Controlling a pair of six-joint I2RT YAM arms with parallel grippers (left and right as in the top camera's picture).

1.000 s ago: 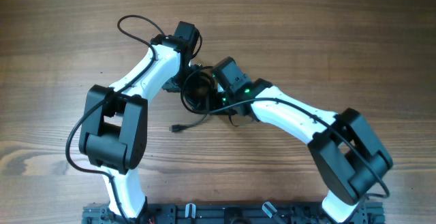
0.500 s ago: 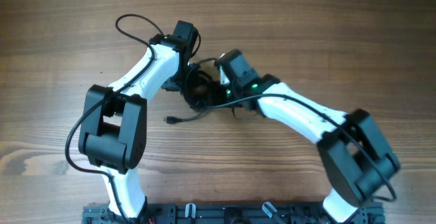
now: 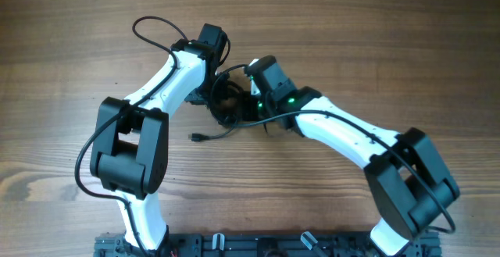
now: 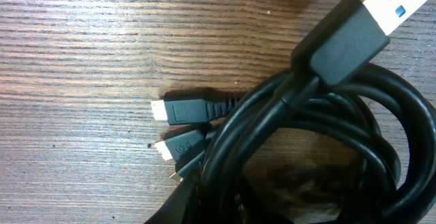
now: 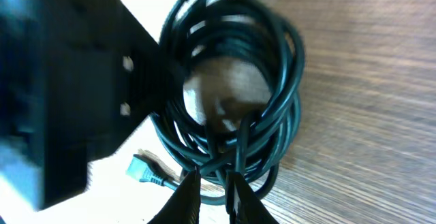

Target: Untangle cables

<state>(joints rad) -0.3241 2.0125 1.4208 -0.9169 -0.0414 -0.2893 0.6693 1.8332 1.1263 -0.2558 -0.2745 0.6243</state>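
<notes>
1. The wooden table is laid bare all round the cables, which are wound into one coil.
2. The coil is approached by the left arm from its left and the right arm from its right. From overhead, much of it is covered by their wrists.
3. The coil is seen as an oval, its long axis running away from the robot's base.
4. A loose tail is led leftward from the coil's near side, with its small plug pointed left.
5. Strands at the coil's rim are pinched by the right gripper. The left gripper is slightly open.
6. Beside the coil, a USB plug is tilted up-right.
7. Since a second ago, the tail plug is shifted left and farther from the base.
</notes>
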